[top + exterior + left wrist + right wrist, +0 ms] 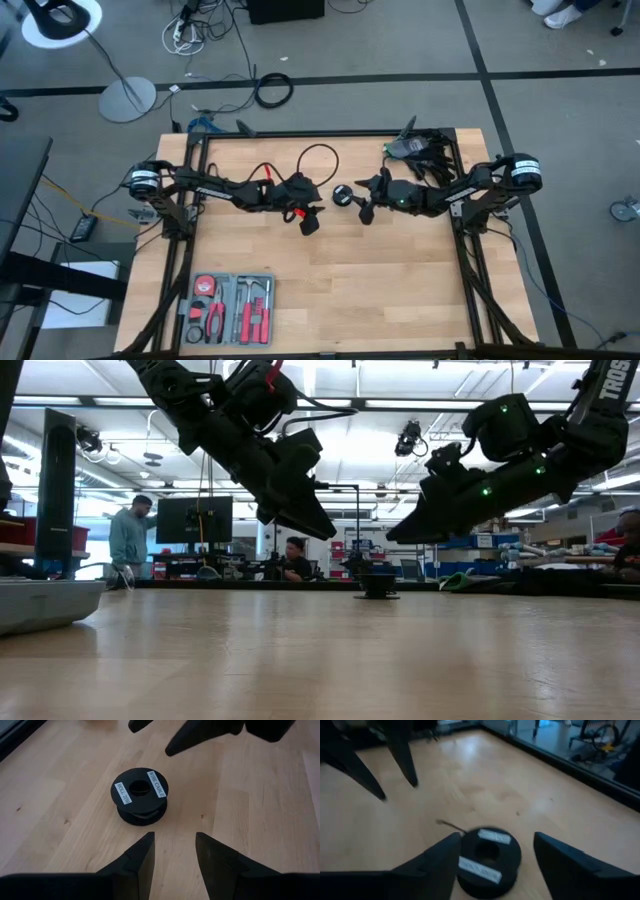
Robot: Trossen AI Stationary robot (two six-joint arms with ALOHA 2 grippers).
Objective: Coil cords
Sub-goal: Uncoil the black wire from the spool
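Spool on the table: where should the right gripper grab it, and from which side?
Grip the spool across its round flanges, coming in from the right at a low slant. It lies flat on the table, hole up, so the rim sides are free. The right gripper hangs to the right of it with fingers open and pointing toward it, so probably just move left, lower and close. The left gripper is open nearby.
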